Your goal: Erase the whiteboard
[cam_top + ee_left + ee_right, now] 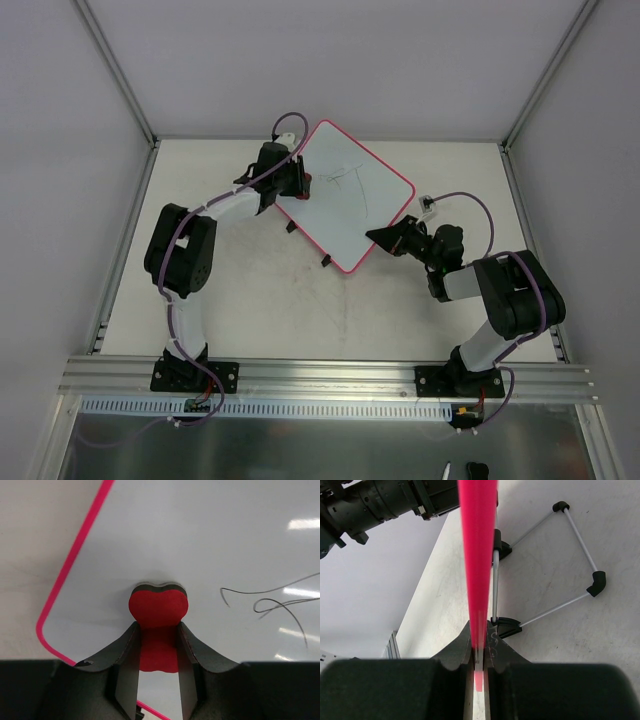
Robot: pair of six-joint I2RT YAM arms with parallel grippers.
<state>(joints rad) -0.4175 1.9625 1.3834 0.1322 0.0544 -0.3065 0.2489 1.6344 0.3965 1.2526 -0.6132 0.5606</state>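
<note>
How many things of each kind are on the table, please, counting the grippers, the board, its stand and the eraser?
Grippers: 2, the left gripper shut on the eraser, the right gripper shut on the board's edge
Whiteboard: 1
Red eraser: 1
Wire stand: 1
Total: 5

Eraser (159,607) on whiteboard (360,205), left side
</note>
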